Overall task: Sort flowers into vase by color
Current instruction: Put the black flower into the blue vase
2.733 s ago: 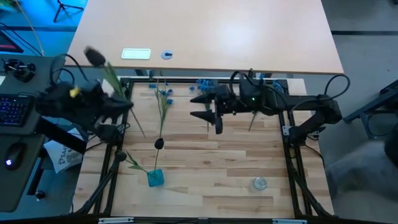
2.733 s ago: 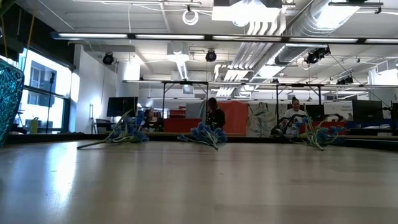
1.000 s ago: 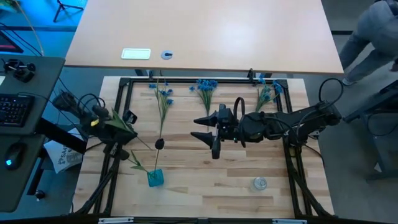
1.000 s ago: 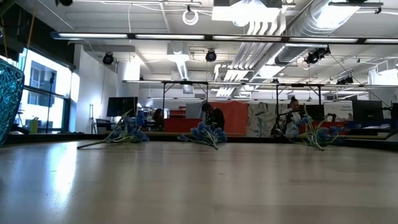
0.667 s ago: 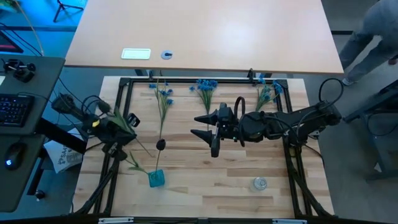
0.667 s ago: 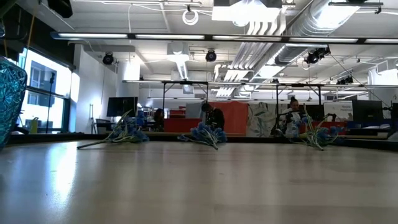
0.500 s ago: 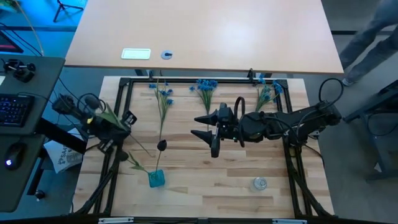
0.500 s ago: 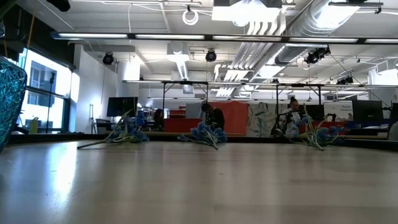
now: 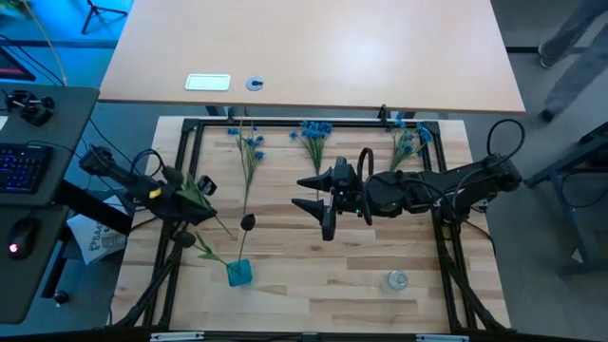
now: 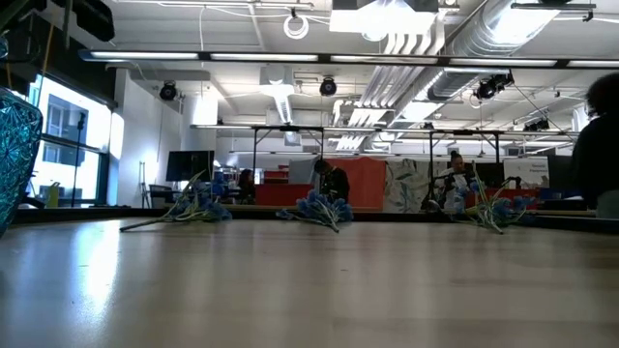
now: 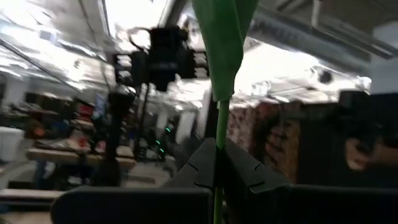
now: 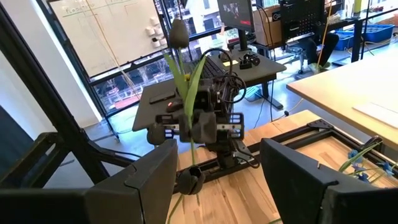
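My left gripper (image 9: 201, 201), pinched on a leafy stem (image 11: 219, 146), has moved lower over the table's (image 9: 332, 266) left edge near the teal vase (image 9: 237, 273), while my right gripper (image 9: 306, 195) hovers spread mid-table; only its wrist view shows the stem's dark bud (image 12: 178, 32).

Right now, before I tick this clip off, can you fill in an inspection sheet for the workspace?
Surface: wooden table, black frame.
Job's things: three blue sprigs at the far edge; blue vase holding two dark bud stems; another dark bud stem in the left gripper.
Clutter: small clear dish.
Grippers: left shut on stem, table's left edge; right gripper open, mid-table.
Cables: loops by both arms.
Surroundings: keyboard, people beyond.
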Robot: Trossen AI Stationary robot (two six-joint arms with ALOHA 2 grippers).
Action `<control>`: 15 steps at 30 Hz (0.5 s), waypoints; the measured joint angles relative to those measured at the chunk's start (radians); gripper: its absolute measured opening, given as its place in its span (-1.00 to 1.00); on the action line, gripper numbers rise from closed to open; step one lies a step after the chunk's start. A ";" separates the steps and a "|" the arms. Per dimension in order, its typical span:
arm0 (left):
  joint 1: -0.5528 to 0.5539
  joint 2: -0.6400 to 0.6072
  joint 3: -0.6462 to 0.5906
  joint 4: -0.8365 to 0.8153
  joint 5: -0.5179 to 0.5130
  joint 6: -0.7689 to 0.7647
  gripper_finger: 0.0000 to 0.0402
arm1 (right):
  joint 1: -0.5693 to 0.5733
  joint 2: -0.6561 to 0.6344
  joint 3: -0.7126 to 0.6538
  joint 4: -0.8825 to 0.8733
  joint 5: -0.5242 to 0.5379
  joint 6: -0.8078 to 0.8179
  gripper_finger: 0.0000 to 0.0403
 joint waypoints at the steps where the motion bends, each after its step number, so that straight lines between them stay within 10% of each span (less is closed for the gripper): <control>1: 0.003 0.004 -0.010 0.008 0.020 -0.007 -1.00 | 0.000 0.000 0.000 -0.001 0.000 0.000 0.11; 15: 0.014 0.093 -0.043 0.080 0.102 -0.095 -1.00 | -0.007 0.010 0.000 -0.001 0.001 0.002 0.11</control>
